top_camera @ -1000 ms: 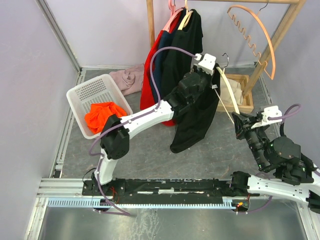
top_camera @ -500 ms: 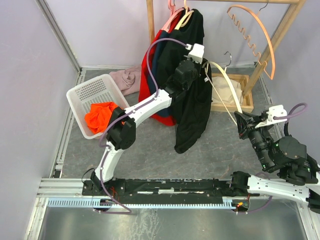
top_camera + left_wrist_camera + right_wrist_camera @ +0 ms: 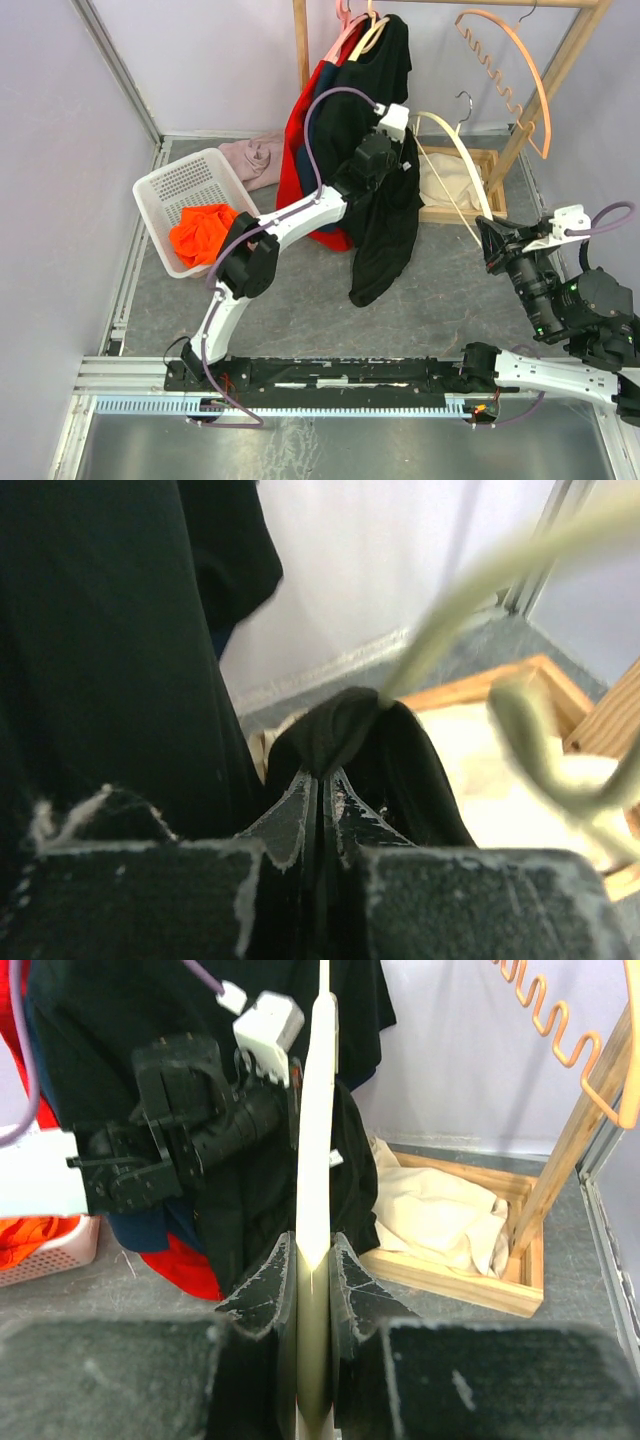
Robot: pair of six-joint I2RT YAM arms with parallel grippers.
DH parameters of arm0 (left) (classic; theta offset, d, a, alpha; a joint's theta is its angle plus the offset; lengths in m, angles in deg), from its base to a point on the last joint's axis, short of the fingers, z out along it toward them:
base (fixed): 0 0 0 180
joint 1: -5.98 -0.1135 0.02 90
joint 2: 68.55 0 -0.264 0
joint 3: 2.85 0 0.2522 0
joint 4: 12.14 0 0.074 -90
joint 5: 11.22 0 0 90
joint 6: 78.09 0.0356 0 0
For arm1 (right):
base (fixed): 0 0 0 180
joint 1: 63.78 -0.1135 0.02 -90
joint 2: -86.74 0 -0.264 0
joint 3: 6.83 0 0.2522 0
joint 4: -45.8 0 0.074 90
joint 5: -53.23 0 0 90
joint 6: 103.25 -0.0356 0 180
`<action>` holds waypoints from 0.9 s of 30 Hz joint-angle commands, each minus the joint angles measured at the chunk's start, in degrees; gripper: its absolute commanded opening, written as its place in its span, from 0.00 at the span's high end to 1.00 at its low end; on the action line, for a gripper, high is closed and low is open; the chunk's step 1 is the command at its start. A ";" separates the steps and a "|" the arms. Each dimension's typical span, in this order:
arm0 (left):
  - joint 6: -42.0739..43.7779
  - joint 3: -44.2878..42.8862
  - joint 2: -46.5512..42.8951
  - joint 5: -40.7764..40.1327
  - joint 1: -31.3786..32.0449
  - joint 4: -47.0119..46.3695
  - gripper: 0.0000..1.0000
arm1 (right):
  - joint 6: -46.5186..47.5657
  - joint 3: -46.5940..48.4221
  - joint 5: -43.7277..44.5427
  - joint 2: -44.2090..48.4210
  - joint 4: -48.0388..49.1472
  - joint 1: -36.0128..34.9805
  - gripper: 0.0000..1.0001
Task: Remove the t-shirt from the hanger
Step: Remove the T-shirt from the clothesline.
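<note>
A black t-shirt (image 3: 388,235) hangs off one end of a cream hanger (image 3: 462,170) in front of the wooden rack. My left gripper (image 3: 402,160) is shut on a bunch of the black t-shirt (image 3: 335,730) where the hanger arm (image 3: 470,590) enters it. My right gripper (image 3: 492,238) is shut on the hanger's other arm (image 3: 312,1160), which runs up between its fingers. The hanger's metal hook (image 3: 462,104) points up, free of the rail.
A wooden rack (image 3: 300,45) holds more red, navy and black garments (image 3: 320,110). An orange hanger (image 3: 515,60) hangs at right. A wooden box (image 3: 455,190) holds cream cloth. A white basket (image 3: 190,205) holds an orange garment. A pink cloth (image 3: 255,155) lies behind it.
My left gripper has pulled the black t-shirt left and down. My right gripper has held the hanger nearly still.
</note>
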 commanded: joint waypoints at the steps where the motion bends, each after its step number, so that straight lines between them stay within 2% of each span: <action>1: -4.37 6.43 -4.02 0.93 0.26 -2.91 0.97 | 2.89 3.89 -0.06 -1.96 6.56 -0.19 0.99; 5: -4.80 12.35 -6.78 0.81 1.18 -5.18 0.97 | 5.25 4.60 0.36 -3.68 10.29 -0.23 0.98; 12: -3.62 24.34 -15.17 -1.76 6.47 -10.75 0.97 | 12.93 6.36 4.56 -8.85 19.28 -0.20 0.98; 27: -5.33 44.24 -37.34 -6.95 17.03 -10.81 0.97 | 27.68 12.23 9.26 -19.05 32.05 -0.14 0.99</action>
